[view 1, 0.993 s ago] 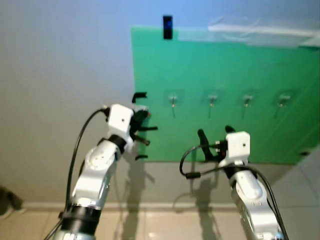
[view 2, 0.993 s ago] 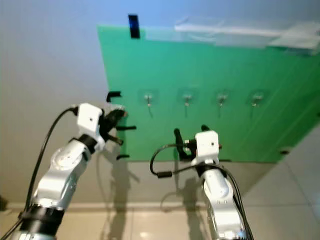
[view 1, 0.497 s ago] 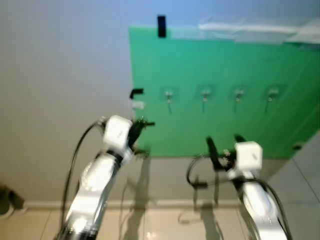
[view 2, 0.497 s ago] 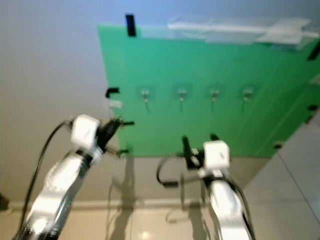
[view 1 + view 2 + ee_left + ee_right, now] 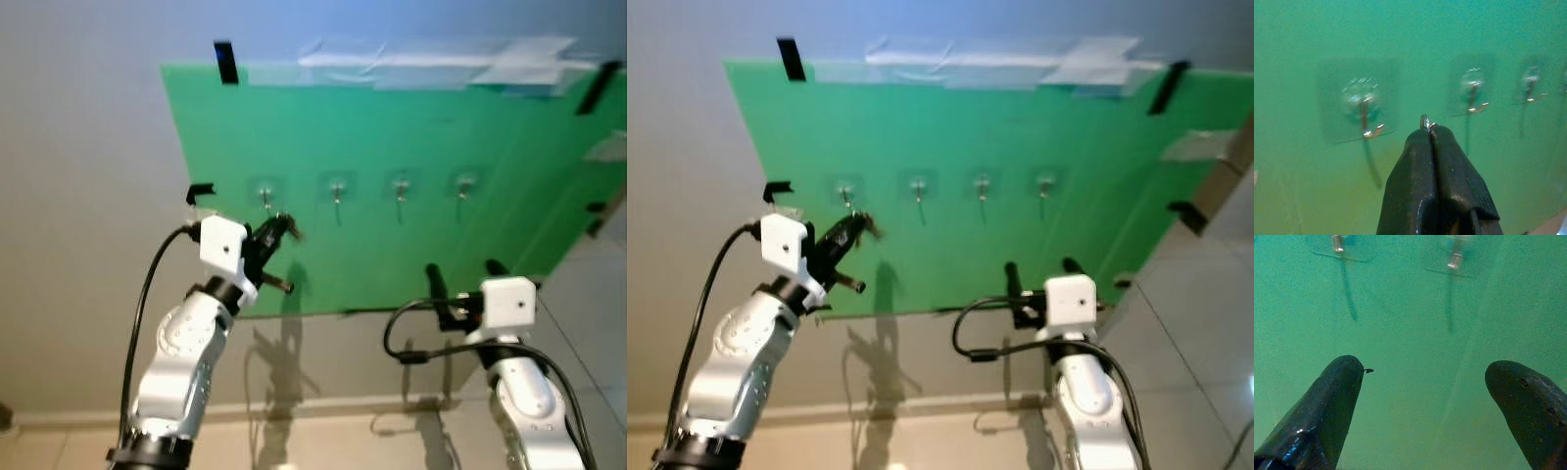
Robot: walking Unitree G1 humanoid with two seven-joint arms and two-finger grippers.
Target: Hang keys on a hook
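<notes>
Against the green wall board (image 5: pixel 411 255) you have 4 small metal hooks on clear pads. Your left gripper (image 5: pixel 1429 132) is pinched shut on the small silver key ring (image 5: pixel 1424 121), just beside the leftmost hook (image 5: pixel 1371 131), between it and the next one. Slide right, away from that leftmost hook. Your right gripper (image 5: pixel 1425 382), lower on the board, is spread and empty.

- Soft, even indoor light, with a bluish cast high on the wall (image 5: pixel 88 59).
- Both arms throw dark shadows below the green board (image 5: pixel 411 127).
- Wrist views are hazy; the hooks (image 5: pixel 1365 113) look soft-edged.
</notes>
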